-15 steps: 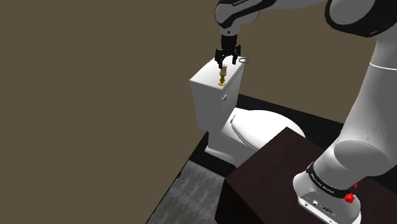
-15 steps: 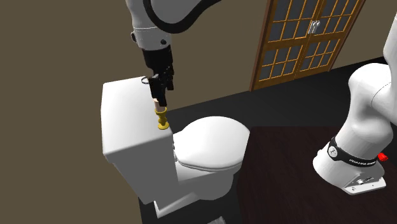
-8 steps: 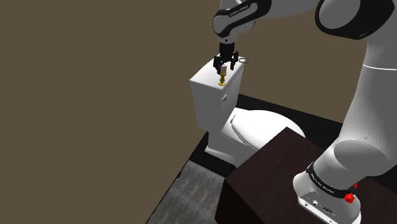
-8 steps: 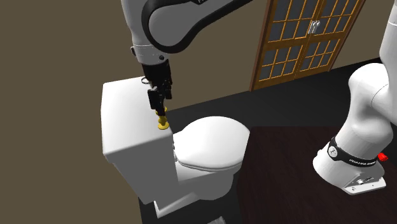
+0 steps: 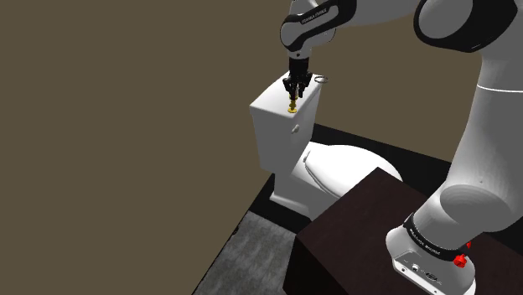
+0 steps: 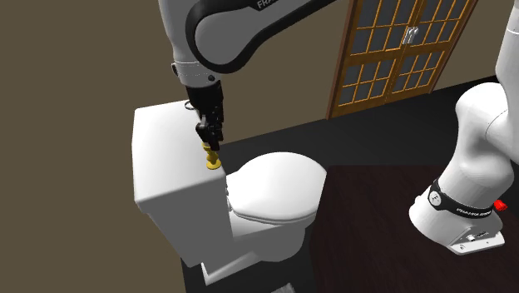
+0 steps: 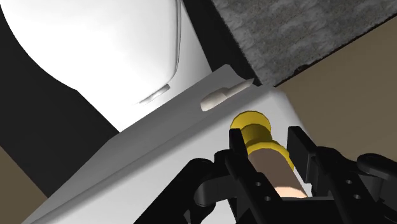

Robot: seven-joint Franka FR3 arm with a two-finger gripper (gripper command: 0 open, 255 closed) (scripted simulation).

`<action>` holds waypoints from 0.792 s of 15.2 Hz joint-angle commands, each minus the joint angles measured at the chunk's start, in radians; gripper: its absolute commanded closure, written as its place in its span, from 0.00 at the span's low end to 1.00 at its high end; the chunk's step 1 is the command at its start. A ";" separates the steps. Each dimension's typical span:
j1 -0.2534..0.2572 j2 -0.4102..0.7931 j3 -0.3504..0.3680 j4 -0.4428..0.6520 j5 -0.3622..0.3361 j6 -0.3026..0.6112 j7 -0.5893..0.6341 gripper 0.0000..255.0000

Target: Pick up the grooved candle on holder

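Candle [image 7: 272, 167] on a yellow holder [image 7: 252, 123] is stood upright at the front edge of the white toilet tank [image 6: 162, 158], just above the seat lid [image 6: 274, 187]. The candle is gripped between the 2 black fingers of the gripper [image 6: 210, 138], pointed straight down from the arm [image 5: 503, 117] arched over the tank

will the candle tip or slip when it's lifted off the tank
Probably stiff: the candle looks solid. It's tall and narrow on a small yellow holder, so a nudge could tip it on the tank. The gripper clasps its round body, so it may twist or slip.
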 commanded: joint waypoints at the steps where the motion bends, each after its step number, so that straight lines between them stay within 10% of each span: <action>1: 0.000 0.001 0.000 -0.001 0.000 0.000 0.000 1.00; 12: 0.001 -0.029 -0.001 0.066 -0.003 -0.096 0.000 1.00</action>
